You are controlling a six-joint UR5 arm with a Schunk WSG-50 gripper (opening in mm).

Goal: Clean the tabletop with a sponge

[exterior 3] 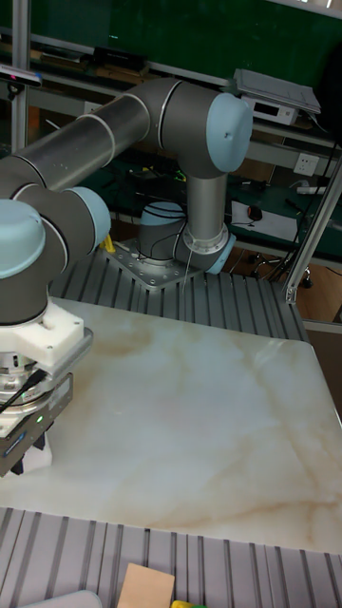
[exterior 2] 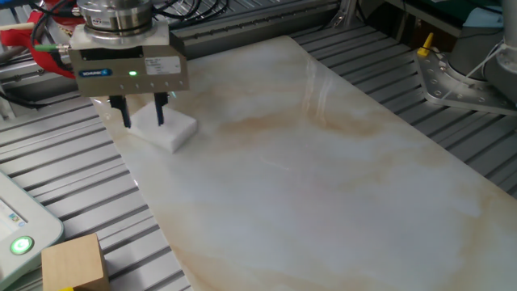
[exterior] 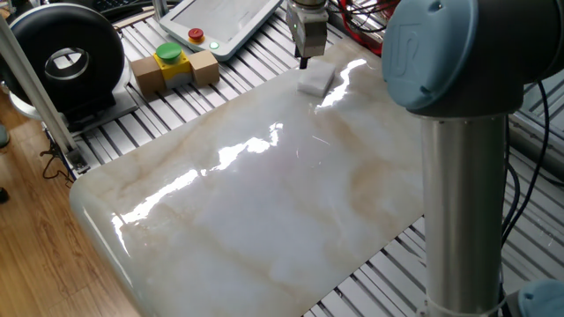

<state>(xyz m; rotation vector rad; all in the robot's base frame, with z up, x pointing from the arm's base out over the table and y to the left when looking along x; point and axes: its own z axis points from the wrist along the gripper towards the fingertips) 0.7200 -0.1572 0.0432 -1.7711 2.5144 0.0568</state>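
The sponge (exterior: 315, 79) is a small white foam block lying flat near the far corner of the marble tabletop (exterior: 264, 202). My gripper (exterior: 304, 62) hangs straight down over its outer end. In the other fixed view my gripper (exterior 2: 142, 120) is open, with one dark finger over the sponge (exterior 2: 170, 132) and one by its left end, tips well above the tabletop (exterior 2: 323, 178). In the tall fixed view my gripper (exterior 3: 21, 448) is at the lower left edge and hides most of the sponge (exterior 3: 40, 457) on the tabletop (exterior 3: 190, 418).
Tan cardboard boxes with a yellow-green button (exterior: 172, 66) and a teach pendant (exterior: 225, 22) lie on the ribbed aluminium frame (exterior: 106, 136) beside the slab. A black round device (exterior: 62, 53) stands at the far left. The arm's grey column (exterior: 463, 194) rises at the right.
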